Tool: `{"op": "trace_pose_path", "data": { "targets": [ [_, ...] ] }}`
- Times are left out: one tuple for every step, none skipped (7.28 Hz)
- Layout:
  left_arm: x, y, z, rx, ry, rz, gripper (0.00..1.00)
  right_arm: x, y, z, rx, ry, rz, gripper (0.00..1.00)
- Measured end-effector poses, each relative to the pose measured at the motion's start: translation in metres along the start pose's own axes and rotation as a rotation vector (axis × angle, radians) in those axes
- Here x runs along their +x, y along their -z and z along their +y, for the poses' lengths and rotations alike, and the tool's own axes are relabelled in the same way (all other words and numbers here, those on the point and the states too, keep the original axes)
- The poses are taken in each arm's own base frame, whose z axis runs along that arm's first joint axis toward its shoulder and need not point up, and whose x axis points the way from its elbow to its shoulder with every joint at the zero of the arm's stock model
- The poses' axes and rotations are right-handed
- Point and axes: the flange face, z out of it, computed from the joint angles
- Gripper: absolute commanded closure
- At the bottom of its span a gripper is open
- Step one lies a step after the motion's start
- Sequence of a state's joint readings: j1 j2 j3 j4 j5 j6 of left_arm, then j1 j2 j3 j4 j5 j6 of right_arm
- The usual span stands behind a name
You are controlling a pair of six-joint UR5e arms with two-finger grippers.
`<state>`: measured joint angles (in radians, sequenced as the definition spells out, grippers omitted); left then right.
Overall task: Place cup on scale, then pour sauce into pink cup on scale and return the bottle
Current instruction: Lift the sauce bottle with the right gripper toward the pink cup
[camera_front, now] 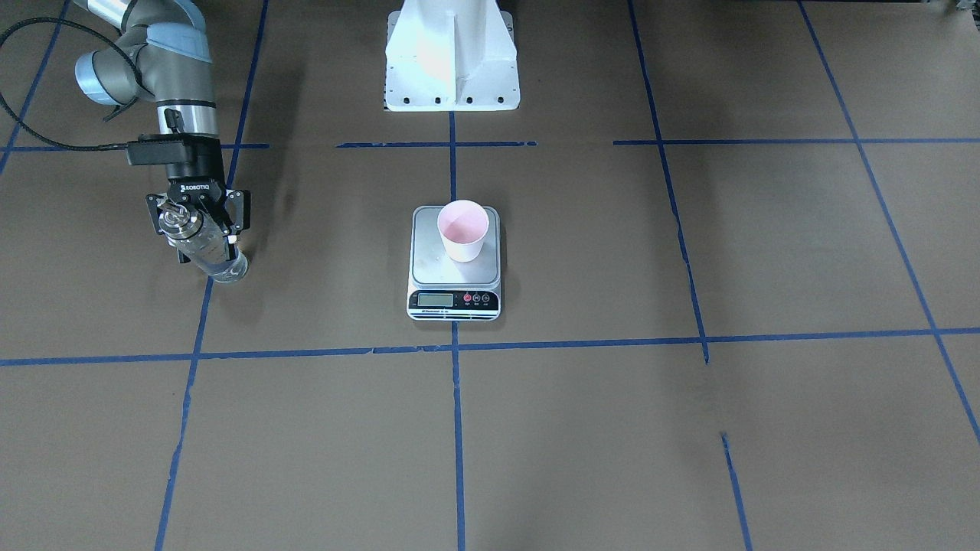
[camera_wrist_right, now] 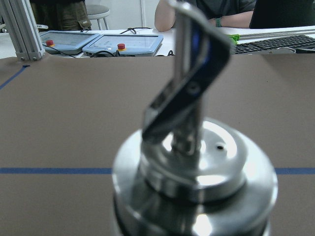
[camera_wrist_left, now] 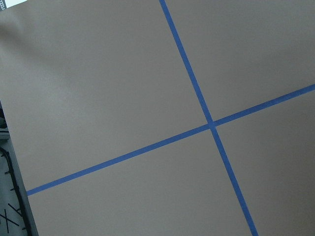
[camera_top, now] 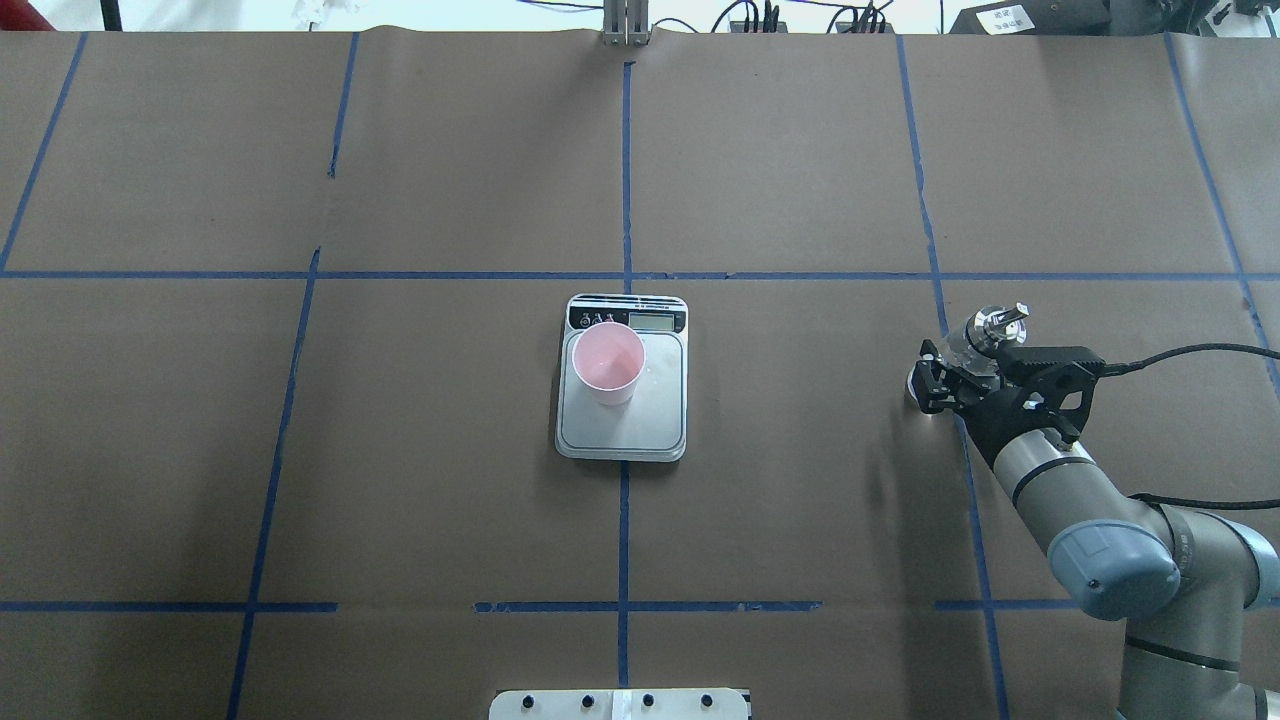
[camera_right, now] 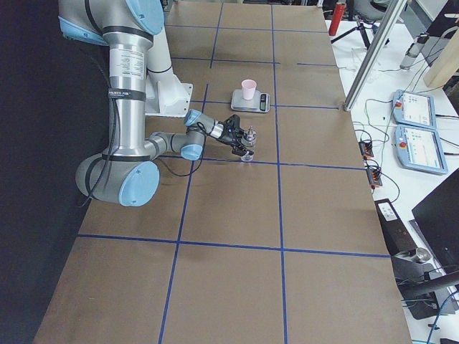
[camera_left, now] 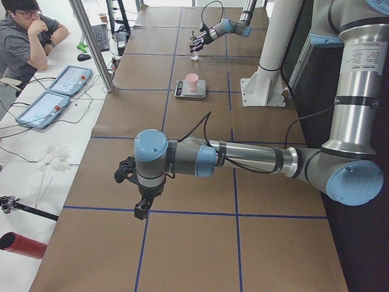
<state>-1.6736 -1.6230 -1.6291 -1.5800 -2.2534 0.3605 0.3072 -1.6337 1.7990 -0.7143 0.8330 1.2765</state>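
The pale pink cup stands upright on the far part of the scale at the table's middle, also in the overhead view. The scale's black display strip faces away from the robot. My right gripper is shut on the clear glass bottle, whose base is at the table surface, well to the scale's side. The metal pour-spout cap sticks up above the fingers and fills the right wrist view. My left gripper hangs over bare table far from the scale; I cannot tell if it is open or shut.
The white robot base mount stands behind the scale. Blue tape lines cross the brown table. An operator, tablets and an aluminium post are at the far side.
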Motion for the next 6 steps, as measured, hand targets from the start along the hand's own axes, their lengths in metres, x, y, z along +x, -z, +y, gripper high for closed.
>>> {"op": "trace_pose_path", "data": {
  "targets": [
    [0.0,0.0,0.0,0.0,0.0,0.0,0.0,-0.001,0.001,-0.003,0.007,-0.003,-0.005,1.0],
    [0.0,0.0,0.0,0.0,0.0,0.0,0.0,-0.005,0.004,-0.008,0.012,0.018,-0.014,1.0],
    [0.0,0.0,0.0,0.0,0.0,0.0,0.0,-0.014,0.01,-0.016,0.02,0.061,-0.032,1.0],
    [0.0,0.0,0.0,0.0,0.0,0.0,0.0,-0.025,0.016,-0.026,0.034,0.094,-0.052,1.0],
    [0.0,0.0,0.0,0.0,0.0,0.0,0.0,-0.043,0.018,-0.036,0.051,0.1,-0.075,1.0],
    [0.0,0.0,0.0,0.0,0.0,0.0,0.0,-0.071,0.018,-0.046,0.069,0.095,-0.105,1.0]
  ]
}}
